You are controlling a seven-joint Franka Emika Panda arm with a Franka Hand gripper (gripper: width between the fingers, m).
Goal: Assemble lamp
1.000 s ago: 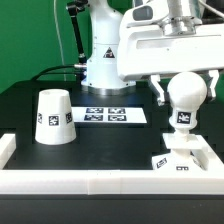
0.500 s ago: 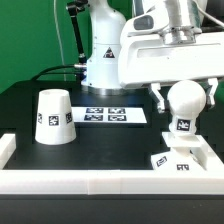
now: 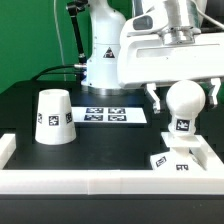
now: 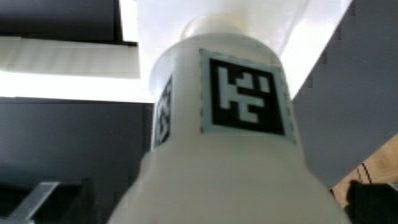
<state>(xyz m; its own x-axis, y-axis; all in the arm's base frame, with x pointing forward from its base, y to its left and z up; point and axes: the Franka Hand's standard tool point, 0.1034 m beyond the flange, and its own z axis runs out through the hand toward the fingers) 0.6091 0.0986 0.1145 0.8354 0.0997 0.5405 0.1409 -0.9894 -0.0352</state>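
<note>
The ball-shaped bulb [image 3: 183,122] stands upright by its neck on the blocky base [image 3: 178,160] at the exterior view's right. My gripper [image 3: 185,99] straddles the ball. Its fingers [image 3: 156,99] stand a little off each side, so it is open. In the wrist view the bulb's neck and tag [image 4: 222,120] fill the frame. A dark finger [image 4: 54,202] shows apart from the neck. The cone-shaped shade [image 3: 54,116] stands on its wide end at the exterior view's left, far from the gripper.
The marker board [image 3: 107,115] lies flat at the back middle of the table. A white border rail [image 3: 80,182] runs along the front, with a corner piece [image 3: 6,148] at the left. The arm's white pedestal [image 3: 105,60] stands behind the board.
The gripper and bulb have shifted slightly down. The fingers now stand a little wider off the ball than a second ago.
</note>
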